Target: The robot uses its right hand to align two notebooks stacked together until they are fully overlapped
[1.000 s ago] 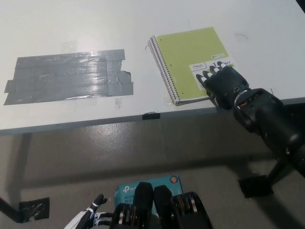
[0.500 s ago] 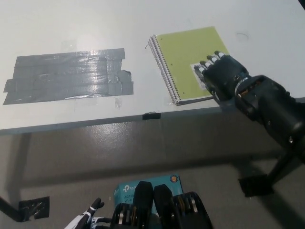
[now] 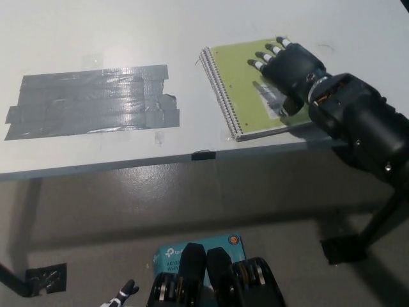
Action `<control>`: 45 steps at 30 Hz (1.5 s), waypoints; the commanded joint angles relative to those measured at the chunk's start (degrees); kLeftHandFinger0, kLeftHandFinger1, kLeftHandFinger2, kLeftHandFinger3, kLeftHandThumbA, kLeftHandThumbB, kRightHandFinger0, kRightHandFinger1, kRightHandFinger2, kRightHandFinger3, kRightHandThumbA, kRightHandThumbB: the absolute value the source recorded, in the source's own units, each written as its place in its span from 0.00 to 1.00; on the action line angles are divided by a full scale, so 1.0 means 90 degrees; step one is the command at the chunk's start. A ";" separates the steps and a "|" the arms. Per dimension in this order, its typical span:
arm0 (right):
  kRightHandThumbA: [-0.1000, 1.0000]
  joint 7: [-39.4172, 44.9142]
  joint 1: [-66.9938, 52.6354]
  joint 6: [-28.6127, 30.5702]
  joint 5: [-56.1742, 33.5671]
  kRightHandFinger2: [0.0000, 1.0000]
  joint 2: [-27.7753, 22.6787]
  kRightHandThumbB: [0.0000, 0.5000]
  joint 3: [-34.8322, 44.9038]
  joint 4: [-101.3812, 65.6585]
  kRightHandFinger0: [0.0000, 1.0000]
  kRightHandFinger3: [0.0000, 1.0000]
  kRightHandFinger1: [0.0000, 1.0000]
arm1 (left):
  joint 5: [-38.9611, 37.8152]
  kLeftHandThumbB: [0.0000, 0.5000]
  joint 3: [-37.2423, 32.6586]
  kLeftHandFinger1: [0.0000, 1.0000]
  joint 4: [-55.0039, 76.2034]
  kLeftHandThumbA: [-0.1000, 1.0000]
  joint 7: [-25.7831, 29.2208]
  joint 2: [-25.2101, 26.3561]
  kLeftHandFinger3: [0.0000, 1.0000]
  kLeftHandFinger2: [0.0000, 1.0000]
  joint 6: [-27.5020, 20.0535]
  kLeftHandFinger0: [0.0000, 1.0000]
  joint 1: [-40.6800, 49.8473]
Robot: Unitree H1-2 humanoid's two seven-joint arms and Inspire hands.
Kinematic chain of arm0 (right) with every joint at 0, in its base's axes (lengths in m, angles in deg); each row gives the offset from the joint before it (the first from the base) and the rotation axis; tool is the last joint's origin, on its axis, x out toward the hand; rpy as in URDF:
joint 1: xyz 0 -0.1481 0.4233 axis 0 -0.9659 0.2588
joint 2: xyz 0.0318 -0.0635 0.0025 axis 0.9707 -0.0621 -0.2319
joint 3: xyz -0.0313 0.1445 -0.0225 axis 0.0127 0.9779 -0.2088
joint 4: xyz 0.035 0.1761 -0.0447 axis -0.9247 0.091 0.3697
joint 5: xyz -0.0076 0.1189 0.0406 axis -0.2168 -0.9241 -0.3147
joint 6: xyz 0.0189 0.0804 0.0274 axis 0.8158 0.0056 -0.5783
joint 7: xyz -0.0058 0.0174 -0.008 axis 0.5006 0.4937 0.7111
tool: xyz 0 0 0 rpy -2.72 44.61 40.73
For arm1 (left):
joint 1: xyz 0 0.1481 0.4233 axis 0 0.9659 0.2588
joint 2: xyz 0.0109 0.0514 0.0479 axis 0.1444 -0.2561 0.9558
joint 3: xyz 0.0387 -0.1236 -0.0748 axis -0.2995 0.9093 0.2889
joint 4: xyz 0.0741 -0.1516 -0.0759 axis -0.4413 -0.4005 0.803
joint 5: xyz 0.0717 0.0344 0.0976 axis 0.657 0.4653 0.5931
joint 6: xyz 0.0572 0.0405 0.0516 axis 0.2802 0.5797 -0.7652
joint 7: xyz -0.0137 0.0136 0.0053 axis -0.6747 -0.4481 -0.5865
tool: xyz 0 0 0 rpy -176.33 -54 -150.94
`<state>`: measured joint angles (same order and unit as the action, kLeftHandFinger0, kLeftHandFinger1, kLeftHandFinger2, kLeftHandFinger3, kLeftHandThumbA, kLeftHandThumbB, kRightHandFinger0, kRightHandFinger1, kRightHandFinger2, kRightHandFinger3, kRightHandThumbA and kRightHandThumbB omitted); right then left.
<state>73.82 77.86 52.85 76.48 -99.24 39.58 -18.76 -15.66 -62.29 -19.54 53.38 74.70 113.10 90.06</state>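
A spiral notebook with a lime-green cover (image 3: 239, 83) lies on the white table (image 3: 128, 38), its wire binding (image 3: 217, 96) along the left side. Under it the edges of a second notebook show, almost flush with it. My black right hand (image 3: 284, 64) hovers over the far right part of the cover, open, fingers spread and pointing left and away. It covers the label and the right edge. Only a tip of my white left hand (image 3: 124, 295) shows at the bottom edge, far below the table.
A large patch of grey tape (image 3: 89, 102) is stuck on the table's left half. A small black tab (image 3: 203, 154) sits on the near table edge. On the floor below are a teal box (image 3: 198, 251) and a black foot (image 3: 344, 248).
My right hand has lifted off the notebook's near right corner and now hovers over its right part. The left hand has sunk almost out of the picture.
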 commanded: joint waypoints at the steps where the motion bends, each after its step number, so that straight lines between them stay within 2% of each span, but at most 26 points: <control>1: 1.00 -0.0081 0.0984 0.0218 -0.0085 1.00 -0.0362 0.85 0.0395 -0.0331 1.00 1.00 1.00 | -0.0014 1.00 0.0086 0.73 0.0046 1.00 -0.0078 0.0120 1.00 0.72 -0.0176 0.77 0.0123; 4: 1.00 0.0107 0.1186 0.0194 -0.0172 1.00 -0.0645 0.81 0.0672 -0.0596 1.00 1.00 1.00 | -0.0020 1.00 0.0107 0.72 0.0018 1.00 -0.0082 0.0120 1.00 0.72 -0.0189 0.75 0.0119; 6: 1.00 0.0338 0.1176 0.0180 -0.0477 1.00 -0.1040 0.72 0.1114 -0.1165 1.00 1.00 1.00 | 0.0001 1.00 0.0073 0.70 -0.0040 1.00 -0.0121 0.0154 1.00 0.70 -0.0262 0.74 0.0134; 11: 1.00 0.0463 0.0609 0.0256 -0.1112 1.00 -0.1739 0.70 0.2116 -0.2604 1.00 1.00 1.00 | 0.0076 1.00 0.0000 0.78 -0.0010 1.00 -0.0140 0.0203 1.00 0.78 -0.0294 0.79 0.0199; 12: 1.00 0.0639 0.0335 0.0109 -0.1330 1.00 -0.1956 0.70 0.2425 -0.3172 1.00 1.00 1.00 | 0.0067 1.00 -0.0007 0.79 -0.0009 1.00 -0.0170 0.0228 1.00 0.79 -0.0332 0.81 0.0216; 14: 1.00 0.1131 -0.0612 -0.0497 -0.1810 1.00 -0.2498 0.62 0.3256 -0.4669 1.00 1.00 1.00 | 0.0035 1.00 -0.0001 0.78 0.0056 1.00 -0.0172 0.0205 1.00 0.76 -0.0336 0.80 0.0256; 15: 1.00 0.1181 -0.0916 -0.0600 -0.1918 1.00 -0.2614 0.61 0.3498 -0.4997 1.00 1.00 1.00 | 0.0038 1.00 -0.0006 0.77 0.0022 1.00 -0.0173 0.0202 1.00 0.74 -0.0351 0.79 0.0248; 17: 1.00 0.1080 -0.1869 -0.0816 -0.2215 1.00 -0.2832 0.52 0.4218 -0.5838 1.00 1.00 1.00 | 0.0074 1.00 -0.0012 0.77 0.0015 1.00 -0.0154 0.0220 1.00 0.74 -0.0379 0.78 0.0282; 18: 1.00 0.1063 -0.2524 -0.1021 -0.2358 1.00 -0.2887 0.51 0.4694 -0.6269 1.00 1.00 1.00 | 0.0092 1.00 -0.0009 0.77 0.0036 1.00 -0.0151 0.0249 1.00 0.77 -0.0385 0.77 0.0291; 19: 1.00 0.1046 -0.2811 -0.1076 -0.2477 1.00 -0.2870 0.55 0.4939 -0.6407 1.00 1.00 1.00 | 0.0094 1.00 -0.0012 0.78 0.0027 1.00 -0.0152 0.0249 1.00 0.78 -0.0383 0.77 0.0283; 20: 1.00 0.0904 -0.3560 -0.1081 -0.2836 1.00 -0.2849 0.53 0.5539 -0.6655 1.00 1.00 1.00 | 0.0093 1.00 -0.0026 0.78 0.0024 1.00 -0.0153 0.0230 1.00 0.78 -0.0353 0.78 0.0270; 21: 1.00 0.0879 -0.3743 -0.1068 -0.2906 1.00 -0.2827 0.52 0.5689 -0.6727 1.00 1.00 1.00 | 0.0086 1.00 -0.0021 0.78 0.0019 1.00 -0.0164 0.0242 1.00 0.78 -0.0344 0.78 0.0252; 22: 1.00 0.0792 -0.4307 -0.1127 -0.2836 1.00 -0.2739 0.57 0.6093 -0.6913 1.00 1.00 1.00 | 0.0039 1.00 -0.0014 0.78 0.0028 1.00 -0.0189 0.0225 1.00 0.78 -0.0318 0.78 0.0243; 23: 1.00 0.0682 -0.5098 -0.1124 -0.2765 1.00 -0.2619 0.47 0.6570 -0.7062 1.00 1.00 1.00 | 0.0032 1.00 -0.0019 0.77 0.0031 1.00 -0.0197 0.0221 1.00 0.76 -0.0307 0.78 0.0234; 24: 0.97 0.0578 -0.5865 -0.1130 -0.2920 0.99 -0.2397 0.45 0.7048 -0.7179 1.00 0.99 1.00 | 0.0018 1.00 -0.0014 0.77 0.0036 1.00 -0.0188 0.0195 1.00 0.76 -0.0306 0.79 0.0237; 26: 1.00 0.0482 -0.6352 -0.1101 -0.2831 1.00 -0.2233 0.46 0.7176 -0.7199 1.00 1.00 1.00 | 0.0005 1.00 0.0032 0.77 0.0012 1.00 -0.0158 0.0198 1.00 0.75 -0.0309 0.79 0.0256; 28: 1.00 -0.0195 -0.7391 -0.0548 -0.2950 1.00 -0.1714 0.42 0.7411 -0.6913 1.00 1.00 1.00 | -0.0003 1.00 0.0081 0.70 0.0047 1.00 -0.0116 0.0186 1.00 0.73 -0.0325 0.74 0.0272; 29: 1.00 -0.0254 -0.7463 -0.0485 -0.2934 1.00 -0.1653 0.40 0.7407 -0.6887 1.00 1.00 1.00 | -0.0010 1.00 0.0100 0.69 0.0041 1.00 -0.0109 0.0188 1.00 0.72 -0.0333 0.71 0.0263; 31: 1.00 -0.0295 -0.7952 -0.0524 -0.2901 1.00 -0.1321 0.47 0.7393 -0.6782 1.00 1.00 1.00 | -0.0026 1.00 0.0124 0.68 -0.0011 1.00 -0.0099 0.0173 1.00 0.73 -0.0332 0.66 0.0226; 35: 1.00 -0.0789 -0.8783 -0.0002 -0.2574 1.00 -0.0802 0.42 0.7139 -0.6102 1.00 1.00 1.00 | -0.0034 1.00 0.0145 0.76 0.0010 1.00 -0.0092 0.0167 1.00 0.76 -0.0244 0.76 0.0196; 36: 1.00 -0.0870 -0.8953 0.0203 -0.2757 1.00 -0.0636 0.39 0.7009 -0.5646 1.00 1.00 1.00 | 0.0075 0.99 0.0094 0.78 -0.0005 1.00 -0.0068 0.0206 1.00 0.81 -0.0274 0.75 0.0174; 39: 1.00 -0.1158 -0.9228 0.0436 -0.2476 1.00 -0.0517 0.37 0.6795 -0.5117 1.00 1.00 1.00 | 0.0201 1.00 0.0014 0.80 0.0009 1.00 -0.0034 0.0217 1.00 0.84 -0.0278 0.75 0.0216; 42: 1.00 -0.0852 -0.9317 0.0090 -0.2776 1.00 -0.0377 0.44 0.6652 -0.4257 1.00 1.00 1.00 | 0.0222 1.00 0.0027 0.74 0.0013 1.00 0.0047 0.0123 1.00 0.81 -0.0258 0.71 0.0290; 43: 1.00 -0.0643 -0.9322 0.0063 -0.2977 1.00 -0.0407 0.39 0.6597 -0.4122 1.00 1.00 1.00 | 0.0208 1.00 0.0051 0.74 0.0024 1.00 0.0041 0.0133 1.00 0.81 -0.0275 0.71 0.0326; 44: 1.00 -0.0630 -0.9308 0.0069 -0.3002 1.00 -0.0425 0.39 0.6565 -0.4119 1.00 1.00 1.00 | 0.0198 1.00 0.0076 0.75 0.0052 1.00 0.0048 0.0136 1.00 0.81 -0.0287 0.71 0.0373; 45: 1.00 -0.0456 -0.9267 0.0130 -0.3311 1.00 -0.0485 0.39 0.6539 -0.3789 1.00 1.00 1.00 | 0.0189 1.00 0.0078 0.79 0.0041 1.00 0.0030 0.0144 1.00 0.83 -0.0285 0.78 0.0374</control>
<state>69.67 -6.92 52.62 53.32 -101.57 98.76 -55.48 -14.64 -62.16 -20.33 53.38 75.36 112.36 92.30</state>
